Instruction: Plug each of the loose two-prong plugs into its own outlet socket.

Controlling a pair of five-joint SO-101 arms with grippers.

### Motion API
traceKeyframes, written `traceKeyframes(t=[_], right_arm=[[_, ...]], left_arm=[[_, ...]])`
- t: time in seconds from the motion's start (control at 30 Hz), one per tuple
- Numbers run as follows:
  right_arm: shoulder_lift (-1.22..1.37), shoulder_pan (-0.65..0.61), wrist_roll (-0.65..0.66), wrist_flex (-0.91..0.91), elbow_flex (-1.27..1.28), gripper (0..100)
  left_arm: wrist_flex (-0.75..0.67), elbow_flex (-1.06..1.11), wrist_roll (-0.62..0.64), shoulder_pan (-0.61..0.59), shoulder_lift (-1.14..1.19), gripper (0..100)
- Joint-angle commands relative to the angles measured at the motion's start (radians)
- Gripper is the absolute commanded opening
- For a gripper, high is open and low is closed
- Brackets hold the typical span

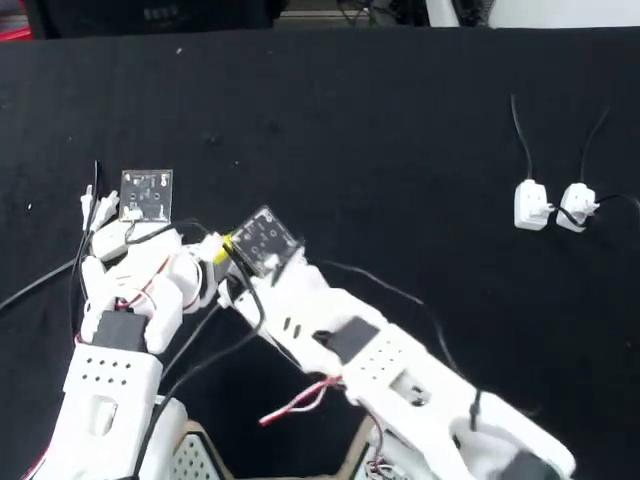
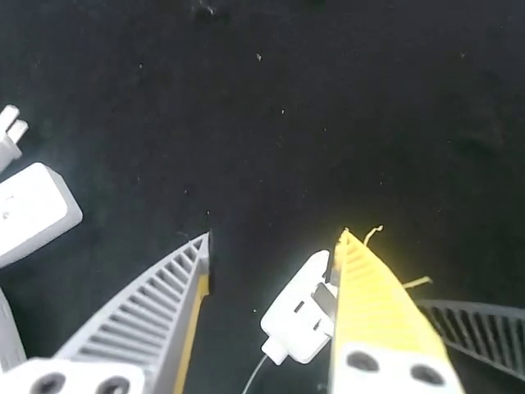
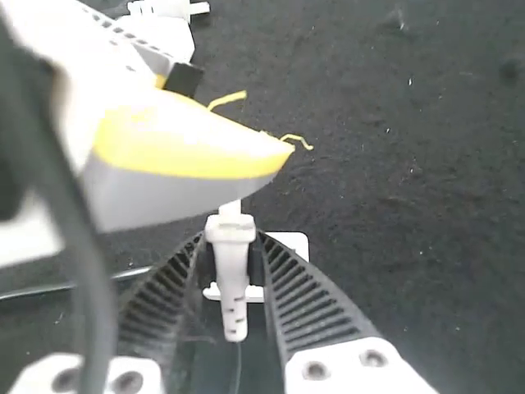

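right claw (image 3: 232, 242) clamps plug (image 3: 231, 275) | plug touching spread left claw (image 2: 275, 236)

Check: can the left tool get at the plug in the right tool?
Probably yes. The left tool is open and the plug sits between its fingers, beside the yellow one; the right tool grips it.

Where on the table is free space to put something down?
Free: the wide middle of the table, bordered by the two white blocks on one side and the left claw and right claw, crowded together, on the other.
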Motion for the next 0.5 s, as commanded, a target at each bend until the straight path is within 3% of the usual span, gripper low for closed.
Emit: traceKeyframes(t=[0.0,0.47], right_arm=[[-0.15,-0.012,-0.008,-0.015,0.019,1.1],[-0.282,-0.008,-0.006,0.083,0.047,1.1]], left_arm=[[0.003,0.001,-0.038,0.002,-0.002,24],[0.002,0.033,-0.038,0.002,-0.002,24]])
